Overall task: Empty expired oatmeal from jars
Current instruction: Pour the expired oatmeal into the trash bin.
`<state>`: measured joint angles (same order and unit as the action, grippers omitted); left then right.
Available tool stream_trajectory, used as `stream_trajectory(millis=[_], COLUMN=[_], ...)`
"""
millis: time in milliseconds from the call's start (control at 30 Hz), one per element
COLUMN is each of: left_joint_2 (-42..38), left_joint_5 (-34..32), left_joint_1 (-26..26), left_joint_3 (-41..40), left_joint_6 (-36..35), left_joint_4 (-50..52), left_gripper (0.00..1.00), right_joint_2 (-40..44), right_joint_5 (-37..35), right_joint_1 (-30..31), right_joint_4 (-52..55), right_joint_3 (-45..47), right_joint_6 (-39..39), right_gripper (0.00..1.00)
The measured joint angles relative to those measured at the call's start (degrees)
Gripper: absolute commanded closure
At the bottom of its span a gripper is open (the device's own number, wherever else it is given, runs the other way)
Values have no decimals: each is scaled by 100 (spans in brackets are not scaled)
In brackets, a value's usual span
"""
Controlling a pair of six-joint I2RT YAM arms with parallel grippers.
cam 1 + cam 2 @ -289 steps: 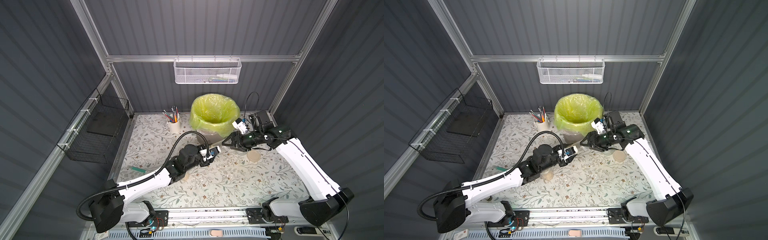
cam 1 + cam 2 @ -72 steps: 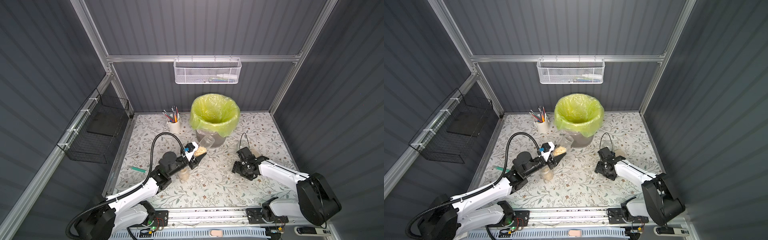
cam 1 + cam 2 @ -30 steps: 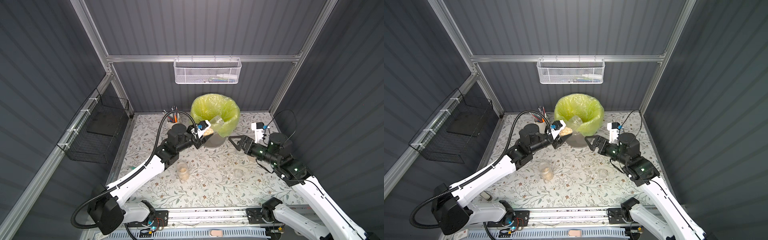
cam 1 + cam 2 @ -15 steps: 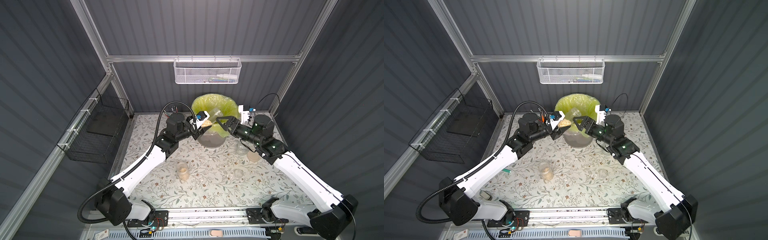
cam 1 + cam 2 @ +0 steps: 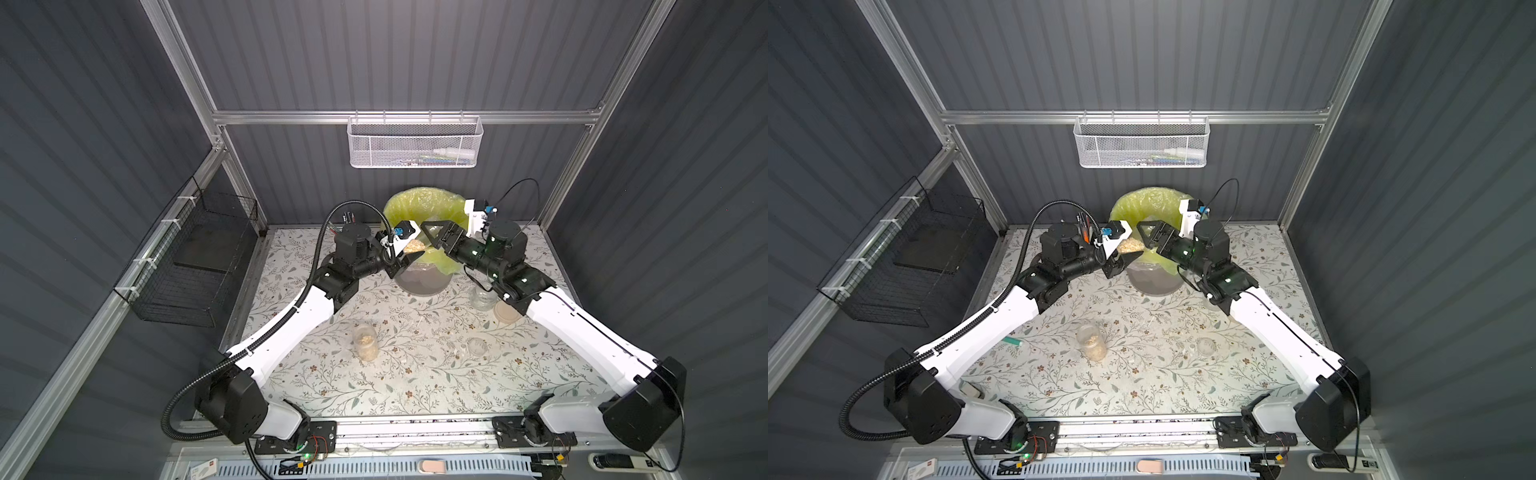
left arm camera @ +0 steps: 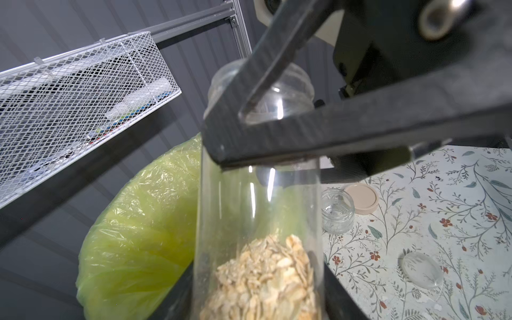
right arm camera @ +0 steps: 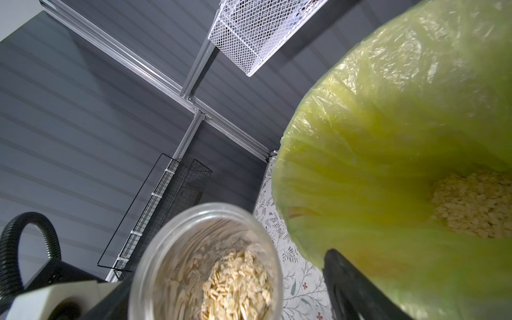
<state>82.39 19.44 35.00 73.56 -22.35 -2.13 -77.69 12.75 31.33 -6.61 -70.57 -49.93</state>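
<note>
In both top views, my left fingers [image 5: 405, 264] clamp the jar [image 5: 417, 246] by its base, off the table [image 5: 415, 374] and just beside the rim of the bin [image 5: 424, 201]. Its long axis runs away from them toward my right fingers [image 5: 428, 232], spread wide at its neck. Left wrist view: the oatmeal [image 6: 266, 277] lies at the base end, one right finger across the glass, the other behind it. Right wrist view: the jar [image 7: 166, 249] turns its open mouth to me, short of the bin [image 7: 388, 138], so by my judgement the left arm must carry and tip it.
</note>
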Motion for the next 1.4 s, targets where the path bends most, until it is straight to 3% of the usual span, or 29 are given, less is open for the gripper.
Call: stream_trajectory(millis=[400,967,1067,1333,1400], left_joint_2=[66,260,269,291,291], left_joint_5=[63,229,229,186,179], left_joint_1=[-90,-136,-136,-136,-138], left_joint_3=[0,2,2,-2,-7], left_joint_6=[2,52,74,166,219], left_joint_4=[-2,-46,-37,-70,-142], left_gripper=[98,93,85,38,32], right_joint_2=[-393,-686,-717,-730,-734], right_joint_5=[101,203,232,138,105], right_joint_1=[7,13,17,22,22], right_joint_4=[-664,-741,-776,-785,-761], right_joint_3=[-2,-72,-72,-87,-114], right_joint_6=[-282,-407,-400,-356,-442], right_gripper=[23,31,37,51,55])
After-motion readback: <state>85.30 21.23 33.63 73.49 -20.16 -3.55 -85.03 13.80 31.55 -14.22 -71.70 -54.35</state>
